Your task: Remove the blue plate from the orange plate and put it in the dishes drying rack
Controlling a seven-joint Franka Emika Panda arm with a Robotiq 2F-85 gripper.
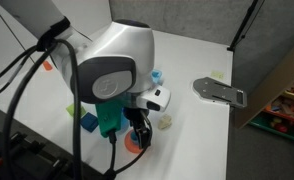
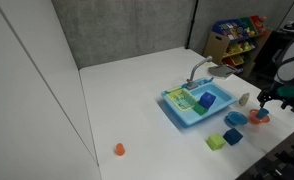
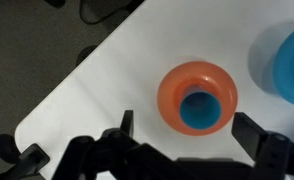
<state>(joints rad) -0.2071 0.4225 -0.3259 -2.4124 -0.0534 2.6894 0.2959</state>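
Observation:
In the wrist view the small blue plate (image 3: 200, 110) lies inside the orange plate (image 3: 173, 88) on the white table. My gripper (image 3: 187, 128) is open and hovers above them, one finger at each side of the orange plate, holding nothing. In an exterior view the gripper (image 2: 262, 103) hangs over the orange plate (image 2: 259, 119) near the table's front edge. In the same view the yellow-green drying rack (image 2: 182, 101) joins the light-blue sink (image 2: 200, 112). In an exterior view the arm hides part of the orange plate (image 1: 134, 145).
A larger light-blue plate (image 3: 287, 60) lies beside the orange plate. Blue and green blocks (image 2: 225, 138) sit near the sink. An orange cup (image 2: 118, 149) stands apart. A grey tool (image 1: 219, 91) lies on the table. The table edge (image 3: 57, 90) is close.

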